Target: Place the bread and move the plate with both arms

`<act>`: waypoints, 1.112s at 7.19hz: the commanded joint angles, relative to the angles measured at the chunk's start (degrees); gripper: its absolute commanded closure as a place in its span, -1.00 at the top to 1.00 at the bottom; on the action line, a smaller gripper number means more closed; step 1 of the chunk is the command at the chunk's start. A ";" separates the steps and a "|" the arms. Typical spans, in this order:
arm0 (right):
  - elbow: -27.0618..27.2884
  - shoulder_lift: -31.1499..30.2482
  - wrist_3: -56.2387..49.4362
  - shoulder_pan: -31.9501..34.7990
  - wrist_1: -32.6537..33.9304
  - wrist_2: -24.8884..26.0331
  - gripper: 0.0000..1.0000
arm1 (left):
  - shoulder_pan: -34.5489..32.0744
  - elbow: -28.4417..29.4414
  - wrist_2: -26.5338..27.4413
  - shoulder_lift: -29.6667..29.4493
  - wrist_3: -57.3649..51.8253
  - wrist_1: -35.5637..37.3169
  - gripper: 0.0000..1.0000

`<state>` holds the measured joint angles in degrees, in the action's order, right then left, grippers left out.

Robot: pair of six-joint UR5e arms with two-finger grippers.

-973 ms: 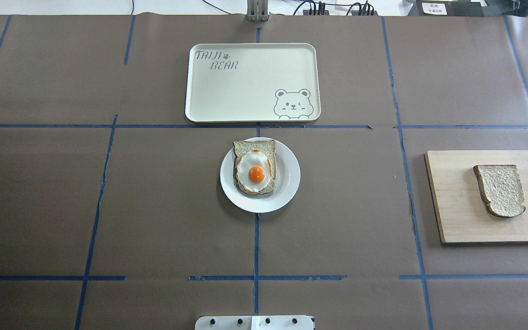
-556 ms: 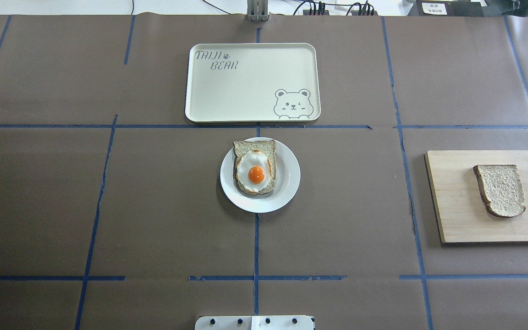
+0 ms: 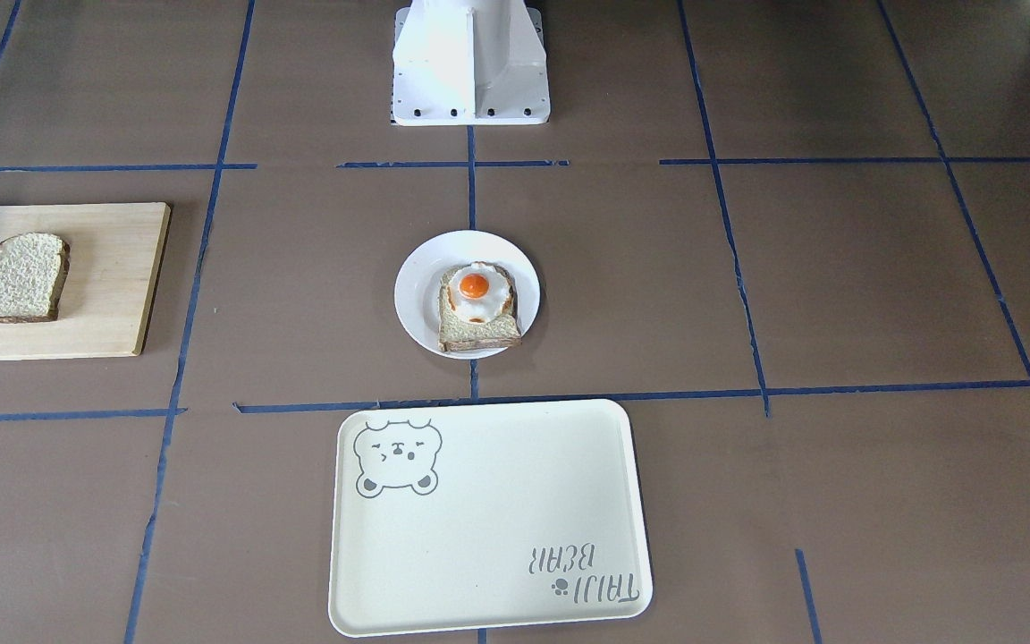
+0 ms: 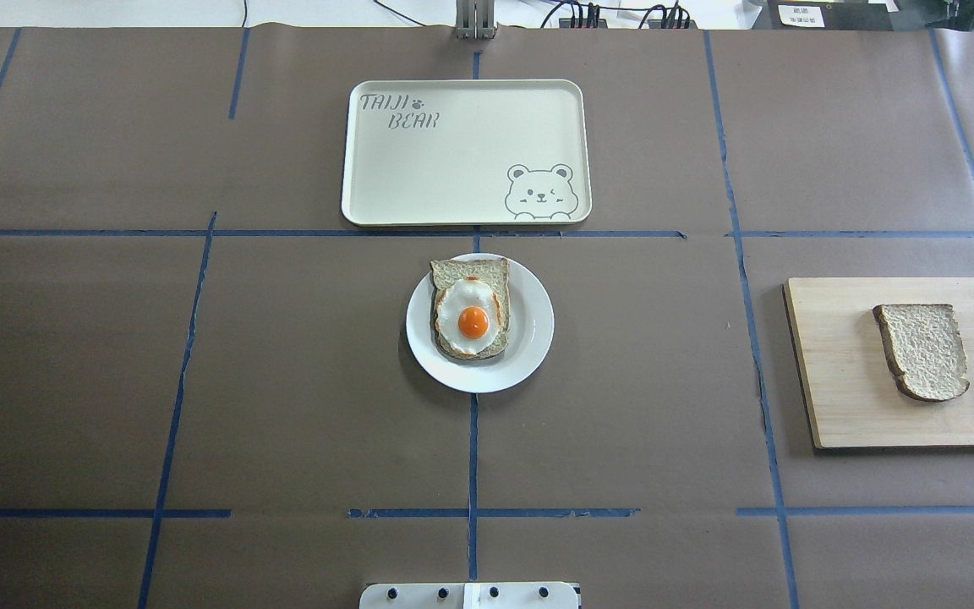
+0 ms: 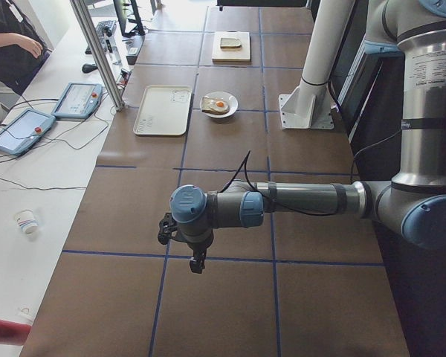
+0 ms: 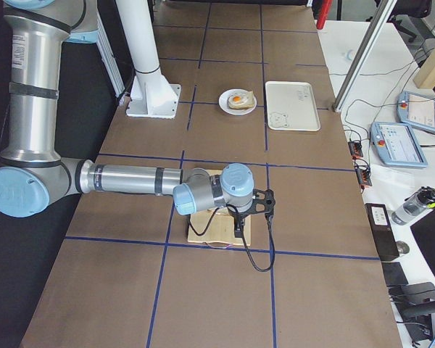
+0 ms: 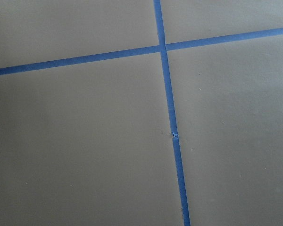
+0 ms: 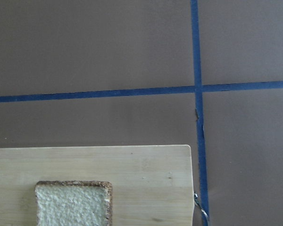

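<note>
Tan bread (image 4: 922,351) nr R pincer (image 6: 237,230)

The plate (image 4: 531,337) sat just before the tray (image 4: 453,161).
The bread (image 4: 924,349) lay on a board (image 4: 834,381), well apart to the right.

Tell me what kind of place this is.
Probably a robotics lab workcell, not a kitchen: the table is gridded with blue tape, teach pendants lie beside it, and the left arm reaches over it.
</note>
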<state>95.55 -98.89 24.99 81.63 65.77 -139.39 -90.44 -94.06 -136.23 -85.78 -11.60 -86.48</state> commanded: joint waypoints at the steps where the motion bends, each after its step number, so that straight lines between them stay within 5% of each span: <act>1: -1.24 -3.32 15.40 -8.04 -14.75 1.05 0.99 | 0.00 -0.07 0.00 0.00 0.00 0.00 1.00; 4: -1.34 -3.24 20.35 -14.81 -15.59 4.90 0.95 | 0.00 0.10 0.00 0.09 -0.09 0.00 1.00; 8: -3.96 -2.54 23.00 -18.70 -15.67 6.41 0.42 | 0.00 -0.07 0.00 0.09 0.00 -0.09 1.00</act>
<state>92.94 -101.71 48.34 63.32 50.17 -133.13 -90.44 -94.06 -136.23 -85.69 -11.63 -86.56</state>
